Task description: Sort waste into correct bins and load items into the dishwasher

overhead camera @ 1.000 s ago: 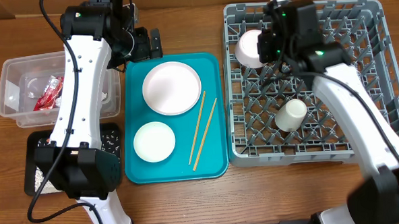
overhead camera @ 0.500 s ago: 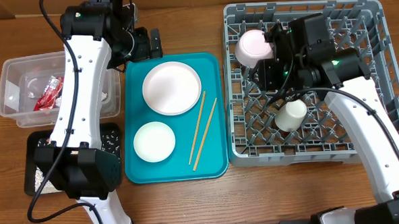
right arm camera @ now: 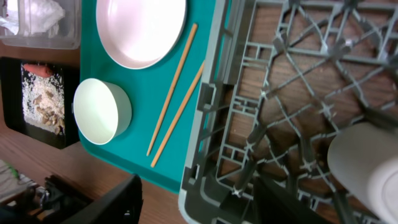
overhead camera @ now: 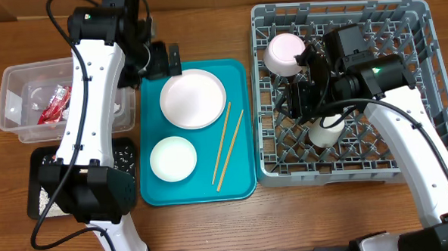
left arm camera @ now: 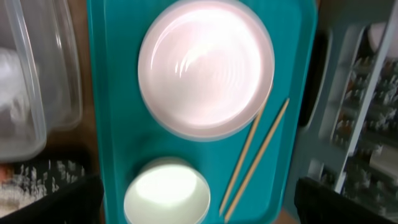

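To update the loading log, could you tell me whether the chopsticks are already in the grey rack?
No, the chopsticks lie on the teal tray, just right of the plate.

We read no legible text, label, brand, number or sign in any view. The red wrapper (overhead camera: 54, 103) in the clear tub (overhead camera: 15, 121) shows pale markings too small to read.

A robotics lab bench staged as a dishwashing station: wooden table (overhead camera: 213, 228), grey dish rack (overhead camera: 340, 172), teal tray (overhead camera: 241, 170)
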